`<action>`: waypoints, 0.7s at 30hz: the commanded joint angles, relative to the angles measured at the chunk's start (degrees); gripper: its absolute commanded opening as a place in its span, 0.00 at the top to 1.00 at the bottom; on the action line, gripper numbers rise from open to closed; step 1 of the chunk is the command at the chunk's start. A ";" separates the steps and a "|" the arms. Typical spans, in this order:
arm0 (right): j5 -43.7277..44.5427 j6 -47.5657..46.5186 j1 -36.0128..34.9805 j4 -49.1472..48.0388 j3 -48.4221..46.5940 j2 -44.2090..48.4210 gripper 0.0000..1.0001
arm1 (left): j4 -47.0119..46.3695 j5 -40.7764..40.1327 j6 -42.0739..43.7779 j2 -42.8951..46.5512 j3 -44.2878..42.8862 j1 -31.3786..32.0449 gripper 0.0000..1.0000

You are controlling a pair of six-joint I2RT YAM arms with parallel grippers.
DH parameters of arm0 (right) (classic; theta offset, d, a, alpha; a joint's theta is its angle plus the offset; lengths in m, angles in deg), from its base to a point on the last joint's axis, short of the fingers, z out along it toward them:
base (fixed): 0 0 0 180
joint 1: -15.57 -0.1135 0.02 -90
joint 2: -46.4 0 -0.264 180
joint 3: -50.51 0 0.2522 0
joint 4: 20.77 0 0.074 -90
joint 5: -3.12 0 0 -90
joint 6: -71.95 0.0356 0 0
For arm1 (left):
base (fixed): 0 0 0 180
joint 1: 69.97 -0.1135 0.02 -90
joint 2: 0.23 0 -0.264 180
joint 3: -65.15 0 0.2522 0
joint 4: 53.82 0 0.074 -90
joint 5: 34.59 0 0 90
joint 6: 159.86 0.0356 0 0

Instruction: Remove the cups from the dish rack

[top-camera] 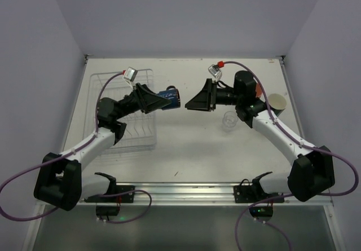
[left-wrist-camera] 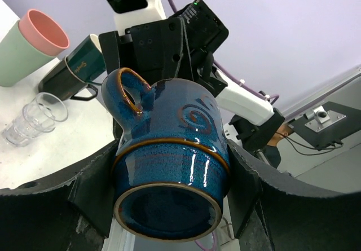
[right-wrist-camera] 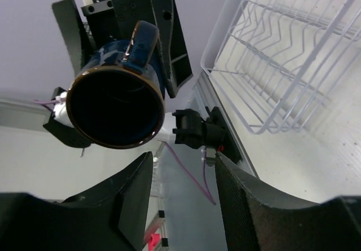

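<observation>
The left gripper [top-camera: 157,100] is pinching a blue mug [left-wrist-camera: 169,166] by its body, one finger on each side. The base is toward the wrist and the handle points toward the far side of the bench, so the open mouth points across at the right gripper [top-camera: 192,101]. The mug hangs in the air over the middle of the bench [top-camera: 186,155], just off the right side of the dish rack [top-camera: 113,84], which sits toward the far left corner. Held sideways like this, the rim end is left free — it reads as an offer for a mid-air handover, since the unloaded cups stand toward the right edge. The right gripper faces the mouth with its fingers spread and nothing between them, near the mug but apart from it. By the right edge are a clear glass [top-camera: 229,120], a pink tumbler [left-wrist-camera: 42,31] seemingly nested in a mint-green tumbler [left-wrist-camera: 17,59], and a dark teal mug [left-wrist-camera: 79,67]. No cup shows in the visible part of the rack, so this may be the last one. The right fingers would need to close firmly before the left lets go — the glaze looks slippery
</observation>
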 commanded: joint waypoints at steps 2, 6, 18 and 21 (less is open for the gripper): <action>-3.58 8.13 -0.23 -11.84 0.71 0.18 0.49 | -6.57 0.32 -1.17 0.03 -0.36 0.79 1.00; -4.37 10.78 -0.14 -15.09 0.54 -0.96 0.49 | -6.83 0.32 -1.25 -0.41 -0.27 1.32 1.00; -6.74 18.78 -2.33 -24.76 -0.52 -5.36 0.51 | -9.56 0.23 -1.78 -3.13 -1.58 4.22 1.00; -6.74 19.04 -2.95 -25.03 -0.87 -5.62 0.58 | -9.65 -0.12 -1.52 -3.57 -1.67 4.92 1.00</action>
